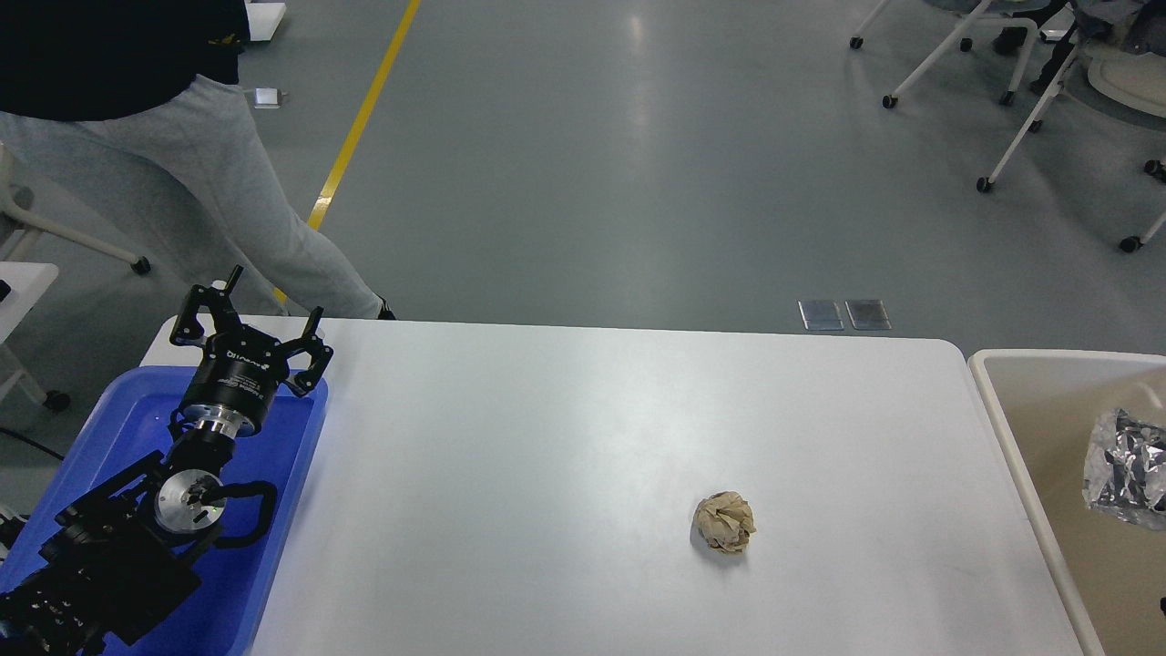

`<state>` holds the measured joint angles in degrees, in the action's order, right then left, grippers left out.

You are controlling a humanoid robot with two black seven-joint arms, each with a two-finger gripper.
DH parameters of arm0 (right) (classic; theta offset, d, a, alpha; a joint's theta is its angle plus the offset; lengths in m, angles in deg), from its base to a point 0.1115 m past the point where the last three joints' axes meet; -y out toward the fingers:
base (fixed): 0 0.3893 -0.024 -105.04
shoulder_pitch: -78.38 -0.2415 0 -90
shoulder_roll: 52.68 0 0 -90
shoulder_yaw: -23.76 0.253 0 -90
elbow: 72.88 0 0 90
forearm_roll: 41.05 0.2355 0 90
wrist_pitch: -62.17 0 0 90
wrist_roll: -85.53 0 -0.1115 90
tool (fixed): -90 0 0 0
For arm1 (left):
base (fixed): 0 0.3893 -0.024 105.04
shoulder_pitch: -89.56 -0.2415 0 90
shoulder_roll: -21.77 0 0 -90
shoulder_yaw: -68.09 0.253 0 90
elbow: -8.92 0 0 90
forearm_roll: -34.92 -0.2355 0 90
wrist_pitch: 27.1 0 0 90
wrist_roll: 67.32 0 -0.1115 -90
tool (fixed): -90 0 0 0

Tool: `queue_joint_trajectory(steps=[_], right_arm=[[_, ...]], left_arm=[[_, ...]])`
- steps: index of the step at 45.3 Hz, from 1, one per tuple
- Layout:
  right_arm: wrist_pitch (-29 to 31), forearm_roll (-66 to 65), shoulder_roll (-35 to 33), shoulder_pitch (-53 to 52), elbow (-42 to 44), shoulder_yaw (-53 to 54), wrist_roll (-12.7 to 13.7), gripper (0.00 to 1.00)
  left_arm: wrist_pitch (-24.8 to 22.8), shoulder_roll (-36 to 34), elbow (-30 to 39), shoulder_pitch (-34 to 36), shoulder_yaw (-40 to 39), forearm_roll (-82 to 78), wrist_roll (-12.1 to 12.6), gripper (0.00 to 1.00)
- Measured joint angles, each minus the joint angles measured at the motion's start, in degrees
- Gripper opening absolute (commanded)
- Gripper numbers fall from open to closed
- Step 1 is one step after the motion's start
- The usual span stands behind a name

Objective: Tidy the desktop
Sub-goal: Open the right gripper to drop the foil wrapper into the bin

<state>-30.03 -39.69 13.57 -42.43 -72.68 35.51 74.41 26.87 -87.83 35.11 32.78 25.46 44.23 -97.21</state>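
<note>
The desktop is a wide white tabletop with rounded corners. A crumpled brown paper ball lies on it, right of the middle. A crumpled clear and silver wrapper is held in my right gripper over the beige bin at the right edge. My left gripper is open and empty, held above the far end of the blue tray at the table's left. My right gripper is out of view.
A person in grey trousers stands just behind the table's left far corner. Wheeled chairs stand on the grey floor at the back right. A yellow floor line runs behind.
</note>
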Motion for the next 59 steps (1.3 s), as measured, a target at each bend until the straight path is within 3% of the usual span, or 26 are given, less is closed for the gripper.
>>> queue_joint_trajectory(steps=[17, 18, 20, 22, 27, 33, 59], right_arm=[[-5.2, 0.3, 1.8, -1.7, 0.2, -0.1, 1.2, 0.00], [-5.3, 0.3, 1.9, -1.8, 0.2, -0.1, 1.2, 0.09], [-5.6, 0.3, 1.9, -2.0, 0.2, -0.3, 1.3, 0.43], [-5.7, 0.3, 2.0, -2.1, 0.2, -0.5, 1.3, 0.67], [-6.1, -0.1, 2.1, -2.3, 0.2, -0.7, 1.4, 0.89], [-6.4, -0.3, 2.2, -2.4, 0.2, -0.9, 1.4, 0.97], [-6.2, -0.1, 1.5, -2.5, 0.3, -0.3, 1.4, 0.98]], left_arm=[[0.0, 0.0, 0.0, 0.0, 0.0, 0.0, 0.0, 1.00], [0.0, 0.0, 0.0, 0.0, 0.0, 0.0, 0.0, 1.00], [0.0, 0.0, 0.0, 0.0, 0.0, 0.0, 0.0, 1.00], [0.0, 0.0, 0.0, 0.0, 0.0, 0.0, 0.0, 1.00], [0.0, 0.0, 0.0, 0.0, 0.0, 0.0, 0.0, 1.00], [0.0, 0.0, 0.0, 0.0, 0.0, 0.0, 0.0, 1.00], [0.0, 0.0, 0.0, 0.0, 0.0, 0.0, 0.0, 1.00]])
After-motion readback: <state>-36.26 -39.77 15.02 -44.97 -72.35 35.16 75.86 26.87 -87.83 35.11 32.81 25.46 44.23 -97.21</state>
